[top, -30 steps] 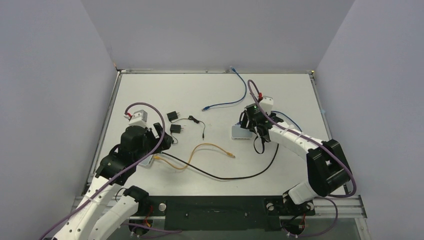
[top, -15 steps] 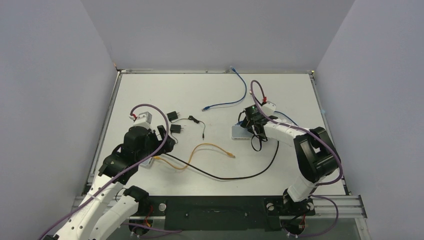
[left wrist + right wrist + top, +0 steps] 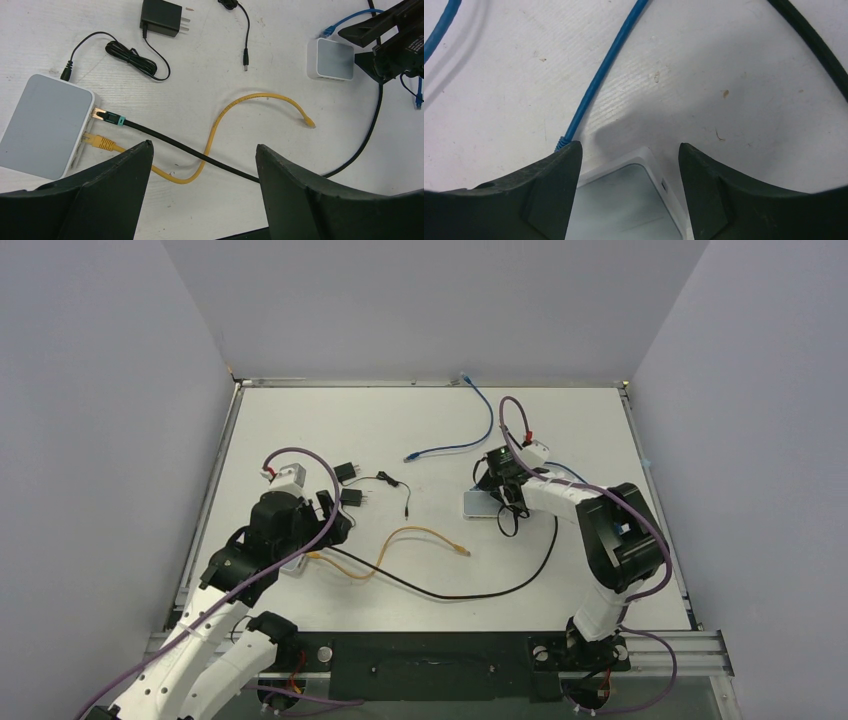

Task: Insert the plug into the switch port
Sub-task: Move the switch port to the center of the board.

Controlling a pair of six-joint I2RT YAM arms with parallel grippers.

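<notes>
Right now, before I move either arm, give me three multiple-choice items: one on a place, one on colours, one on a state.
1. The right hand is at: A) the small white box with a pale grey face; B) the large flat white box with a grey face; C) the yellow cable's loose end.
2. Cables plugged side by side into the large box: A) blue, black; B) black, yellow; C) blue, yellow.
3. The left hand is: A) shut on the yellow cable; B) shut on the large box; C) open, empty.
Key: 1A, that box's corner shows under it; 2B, the black cable and yellow cable sit in its edge; 3C, its fingers stand apart, holding nothing.
</notes>
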